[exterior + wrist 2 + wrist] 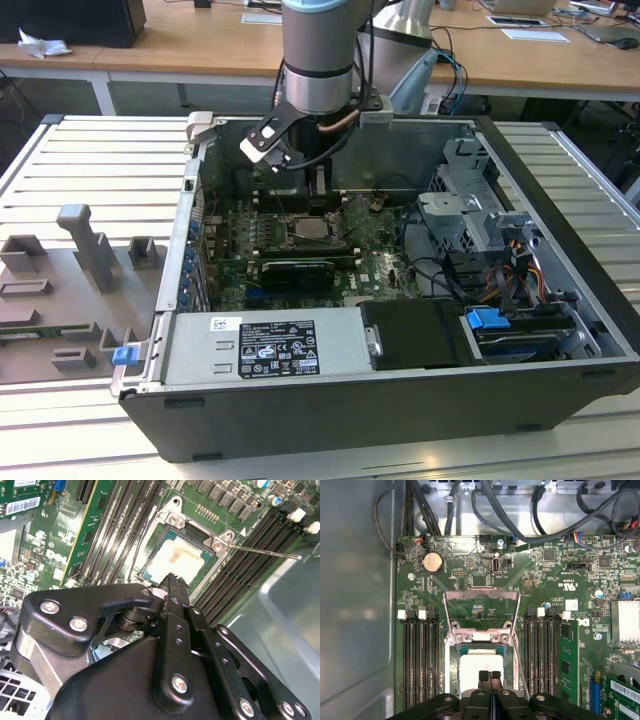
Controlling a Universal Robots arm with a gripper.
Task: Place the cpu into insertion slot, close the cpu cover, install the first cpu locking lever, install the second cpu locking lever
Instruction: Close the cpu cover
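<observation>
Cpu [476,663] lies flat in the insertion slot [454,655] on the green circuit board [470,570], its pale top uncovered. The cpu cover [481,594] stands swung up and open beyond the socket, with board showing through its window. A thin metal lever [265,553] juts free beside the socket. The gripper [490,674] hangs just above the chip, fingers pressed together and holding nothing.

One robot arm [318,60] hangs vertically, wrist pointing straight down. Its black gripper [490,674] faces downward, two slim fingers [483,676] pressed together, nothing between them.
</observation>
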